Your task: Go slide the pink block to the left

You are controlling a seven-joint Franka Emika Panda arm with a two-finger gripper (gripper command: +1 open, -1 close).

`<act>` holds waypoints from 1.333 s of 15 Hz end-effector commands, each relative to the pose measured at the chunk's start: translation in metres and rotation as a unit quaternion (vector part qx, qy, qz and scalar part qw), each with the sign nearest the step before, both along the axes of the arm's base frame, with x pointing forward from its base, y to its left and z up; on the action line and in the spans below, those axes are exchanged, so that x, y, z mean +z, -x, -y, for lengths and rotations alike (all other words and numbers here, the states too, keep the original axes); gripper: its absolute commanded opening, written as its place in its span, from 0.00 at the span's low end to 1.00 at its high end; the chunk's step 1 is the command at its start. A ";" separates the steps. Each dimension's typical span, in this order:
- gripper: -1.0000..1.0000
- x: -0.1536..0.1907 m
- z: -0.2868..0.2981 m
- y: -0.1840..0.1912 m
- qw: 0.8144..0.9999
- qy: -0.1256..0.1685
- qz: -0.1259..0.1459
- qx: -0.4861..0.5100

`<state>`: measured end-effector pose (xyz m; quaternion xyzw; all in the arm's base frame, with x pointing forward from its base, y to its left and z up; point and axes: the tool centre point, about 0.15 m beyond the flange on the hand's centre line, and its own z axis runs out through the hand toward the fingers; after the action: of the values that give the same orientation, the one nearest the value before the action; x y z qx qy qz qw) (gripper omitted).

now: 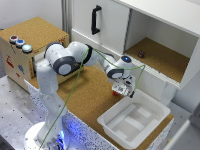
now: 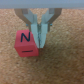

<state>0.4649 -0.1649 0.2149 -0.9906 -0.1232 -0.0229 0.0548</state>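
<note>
Gripper (image 2: pixel 38 36) low over the cork table (image 2: pixel 65 65), fingers nearly together, gripping nothing; the pink block (image 2: pixel 27 43) sits touching one finger, centre-right in the exterior view.

- The pink block (image 2: pixel 27 42) is seen lying on a brown cork-like surface (image 2: pixel 60 67).
- A dark letter "N" with a short line under it is printed on the block's face.
- The gripper (image 2: pixel 40 31) is placed at about 1 o'clock from the block, its fingers (image 2: pixel 44 35) touching the block's edge.
- The jaws are held nearly closed, and nothing is gripped between them.
</note>
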 end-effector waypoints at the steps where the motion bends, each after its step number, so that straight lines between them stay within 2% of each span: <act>1: 0.00 -0.001 -0.038 0.010 0.999 -0.027 -0.016 -0.010; 7: 0.00 -0.003 -0.091 0.025 0.998 -0.048 -0.029 0.017; 14: 0.00 -0.006 -0.133 0.040 0.997 -0.056 -0.037 0.041; 20: 0.00 0.037 -0.138 0.060 0.997 -0.050 0.011 0.066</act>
<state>0.4377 -0.0419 0.2160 -0.9773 -0.1742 0.0243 0.1184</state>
